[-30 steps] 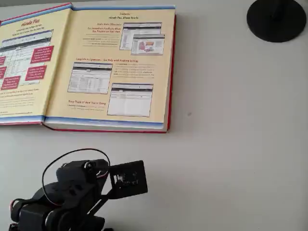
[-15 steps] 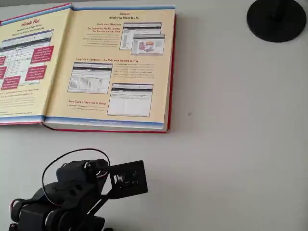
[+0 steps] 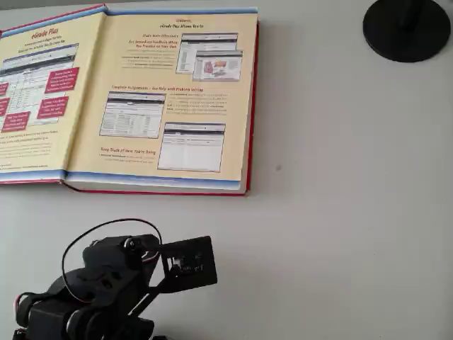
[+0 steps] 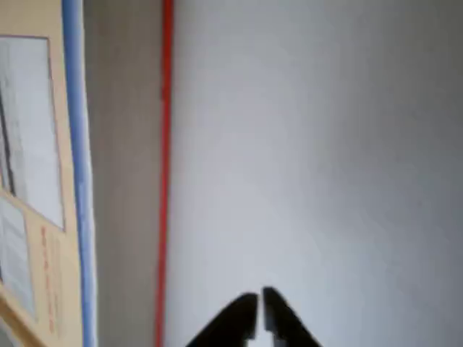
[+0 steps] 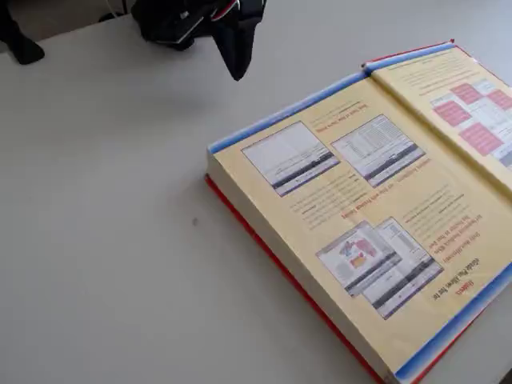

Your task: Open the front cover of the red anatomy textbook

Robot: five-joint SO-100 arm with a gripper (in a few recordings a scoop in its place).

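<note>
Arm pose: the black arm (image 3: 106, 283) sits folded low at the bottom left of the overhead view, its wrist block pointing right, well apart from the book.
Gripper: the gripper (image 4: 259, 307) shows in the wrist view as two dark tips aimed at bare table; in the fixed view (image 5: 238, 48) it hangs point-down above the surface, clear of everything.
Jaws: the tips meet with only a hairline slit between them, clenched on nothing.
Red anatomy textbook: the red anatomy textbook (image 3: 170, 99) lies open and flat at the upper left of the table (image 3: 340, 212) in the overhead view; its red edge runs along the right and near sides.
Front cover: the front cover (image 3: 35, 92) lies folded fully back to the left, pale yellow inner face up, carrying red boxes.
Legible writing: the cover's heading reads roughly "eGrade Plus"; the endpaper (image 5: 352, 216) headings are too small to read with confidence.
Endpaper content: screenshots and blue stripes at top and bottom.
Other item: a round black base (image 3: 407, 28) stands at the upper right.
</note>
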